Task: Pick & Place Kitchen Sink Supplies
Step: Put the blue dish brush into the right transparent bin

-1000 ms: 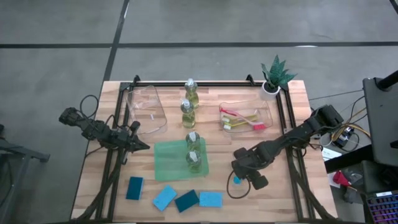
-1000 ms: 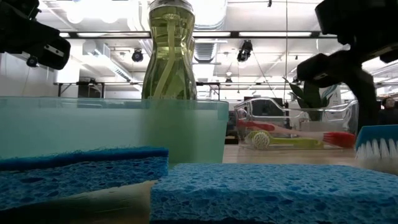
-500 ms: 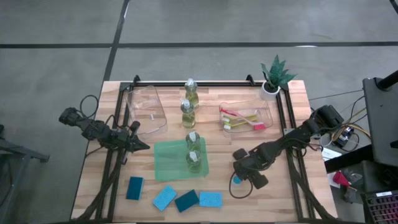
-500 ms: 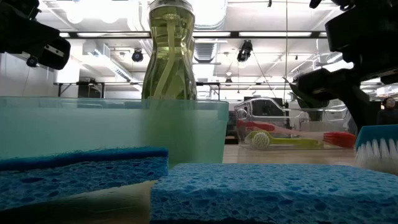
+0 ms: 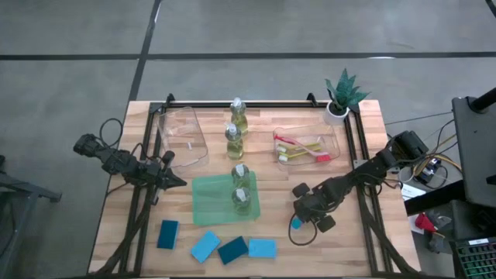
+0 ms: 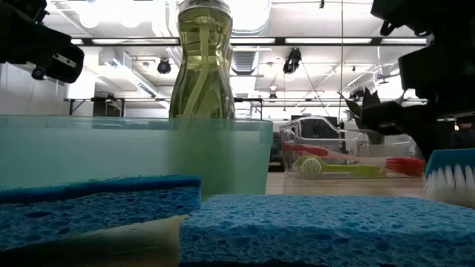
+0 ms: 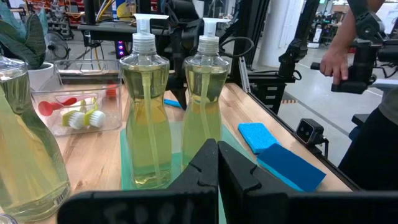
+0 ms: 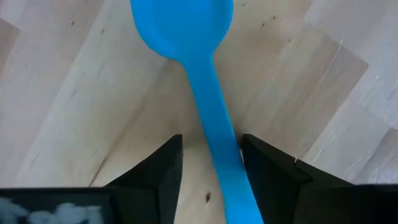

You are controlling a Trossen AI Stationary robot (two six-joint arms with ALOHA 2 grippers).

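Note:
My right gripper point(image 5: 297, 222) points down, open, over a blue brush point(image 5: 295, 224) that lies flat on the wood near the table's right side. In the right wrist view the brush's handle point(image 8: 217, 137) runs between my two fingers, and its head point(image 8: 180, 25) lies beyond them. My left gripper point(image 5: 180, 182) is shut and hovers left of the green mat point(image 5: 209, 203). Two bottles point(image 5: 241, 198) stand on the mat and two more point(image 5: 232, 139) stand farther back. Several blue sponges point(image 5: 232, 249) lie along the near edge. Red and yellow brushes point(image 5: 304, 147) lie in a clear bin. My right gripper straddles the blue brush's handle point(image 8: 225, 155) from above, fingers across it. One finger point(image 8: 267, 171) stands right beside the handle, and I cannot tell whether it touches. The brush lies flat on the table.
An empty clear bin point(image 5: 182, 138) sits at the far left. A small potted plant point(image 5: 341, 97) stands at the far right corner. Black frame rails point(image 5: 358, 155) run along both sides of the table. A person stands beyond the table in the left wrist view.
My right gripper has come down toward the blue brush and edged slightly toward the table's right. The brush has stayed where it was.

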